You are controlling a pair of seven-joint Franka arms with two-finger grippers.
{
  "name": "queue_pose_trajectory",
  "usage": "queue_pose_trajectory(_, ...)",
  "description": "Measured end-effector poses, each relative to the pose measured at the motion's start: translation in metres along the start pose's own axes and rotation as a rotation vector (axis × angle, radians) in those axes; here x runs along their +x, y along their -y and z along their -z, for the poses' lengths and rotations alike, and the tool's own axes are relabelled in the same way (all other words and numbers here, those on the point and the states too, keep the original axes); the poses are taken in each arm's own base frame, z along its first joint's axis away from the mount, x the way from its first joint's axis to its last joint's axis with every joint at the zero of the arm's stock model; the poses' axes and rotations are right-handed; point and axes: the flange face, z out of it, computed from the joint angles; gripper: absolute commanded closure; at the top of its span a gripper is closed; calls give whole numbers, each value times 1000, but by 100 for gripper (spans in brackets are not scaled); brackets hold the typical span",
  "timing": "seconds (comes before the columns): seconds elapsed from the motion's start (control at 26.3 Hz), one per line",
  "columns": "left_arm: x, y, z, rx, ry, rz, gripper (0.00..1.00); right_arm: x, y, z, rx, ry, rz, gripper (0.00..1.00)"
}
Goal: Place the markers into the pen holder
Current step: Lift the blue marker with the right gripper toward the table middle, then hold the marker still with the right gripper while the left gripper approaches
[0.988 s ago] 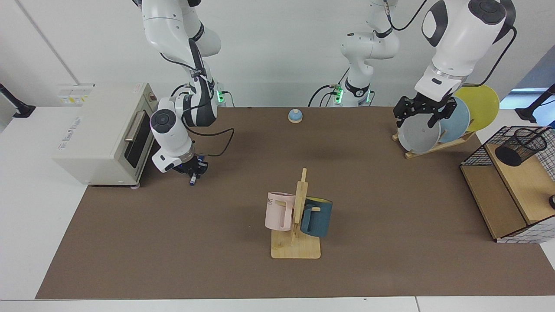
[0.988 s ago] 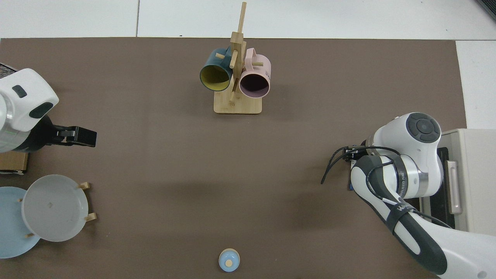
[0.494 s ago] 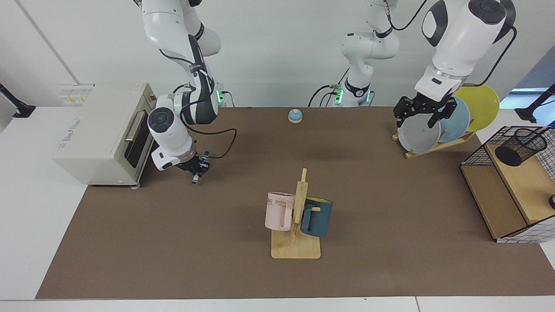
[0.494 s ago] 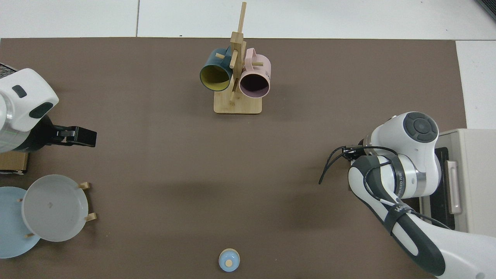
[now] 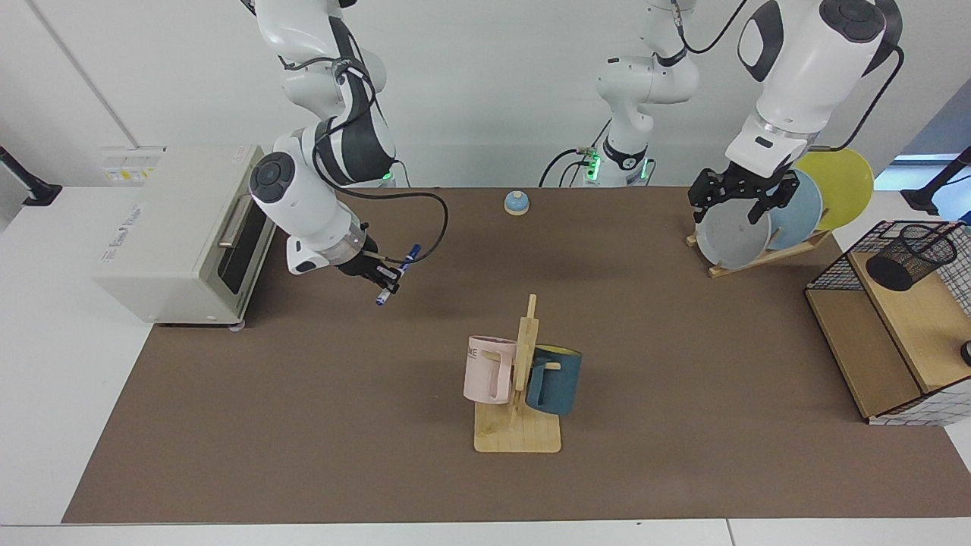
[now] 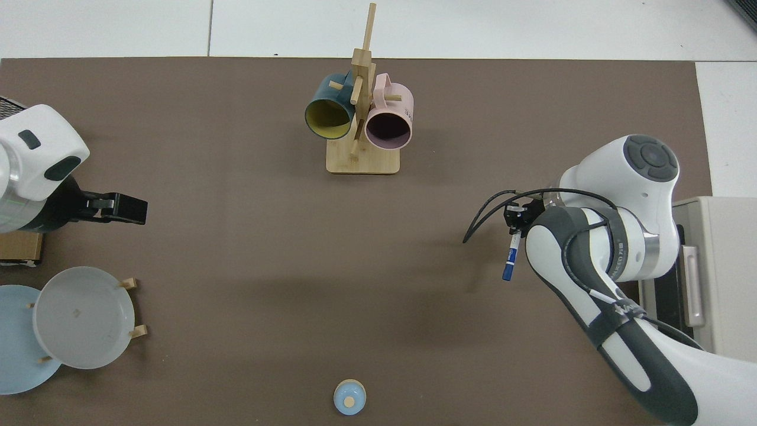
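— What's around?
— My right gripper (image 5: 387, 274) pinches one white, blue-capped marker (image 5: 394, 274) above the tabletop (image 5: 303, 425). Two mugs hang on the wooden rack (image 5: 523, 379) between it and one black mesh pen holder (image 5: 909, 256). My left gripper (image 5: 740, 199), spread, waits by three plates.

The white marker (image 5: 394, 274) with blue ends hangs tilted above the table, pinched mid-barrel, while the black mesh pen holder (image 5: 909, 256) stands upright on the wooden shelf (image 5: 922, 322) at the table's edge.

The mug rack (image 5: 518, 394) stands mid-mat as the one tall obstacle. Behind it, open mat (image 5: 607, 250) runs between the toaster oven (image 5: 182, 227) and the plate rack (image 5: 758, 227), with only a small bell (image 5: 516, 202) at the far edge. The shelf (image 5: 895, 318) blocks the side beyond the plate rack.
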Motion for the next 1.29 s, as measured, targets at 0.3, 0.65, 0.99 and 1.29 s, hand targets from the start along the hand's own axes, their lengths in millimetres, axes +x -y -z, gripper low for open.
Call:
queue_pose_trajectory(0.3,0,0,0,0,1,0,0,-35,47,15,96,53,-207,100)
queue_pose_trajectory(0.65,0,0,0,0,2,0,0,-89,107,6,201,96,-413,100)
queue_pose_trajectory(0.99,0,0,0,0,2,0,0,-109,128,5,285,164,-582,100)
queue_pose_trajectory(1.29,0,-4,0,-3,2,-14,0,-132,148,3,350,243,-713,100)
